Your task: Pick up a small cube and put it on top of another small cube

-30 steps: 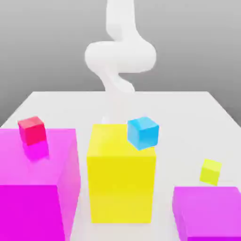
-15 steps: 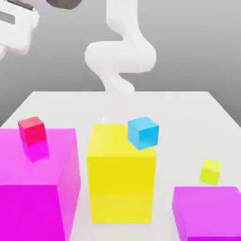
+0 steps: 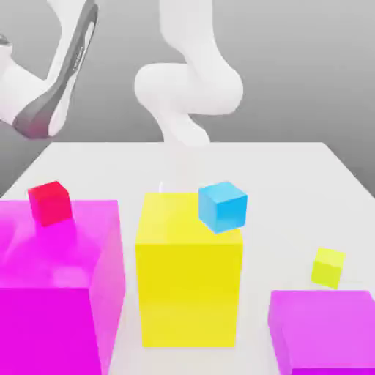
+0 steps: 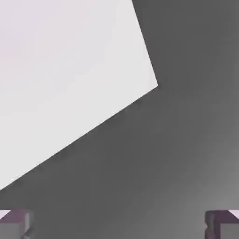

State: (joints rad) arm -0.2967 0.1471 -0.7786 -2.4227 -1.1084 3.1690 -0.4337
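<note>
Claw (image 4: pixel 119 225) spread to its widest, holding nothing, facing a corner of the tabletop (image 4: pixel 60 70). Landmark: yellow block (image 3: pixel 189 278). Blue cube (image 3: pixel 222 206) sits on its top, at the corner toward the exterior view's right. Red cube (image 3: pixel 50 202) sits on the magenta block (image 3: pixel 51 293) beside it. Yellow-green cube (image 3: pixel 327 267) lies well off its other side. The teal cube's place cannot be told.

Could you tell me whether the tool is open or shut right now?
Open: in the hand view the tool shows its two fingertips far apart at opposite edges, with nothing between them.
</note>
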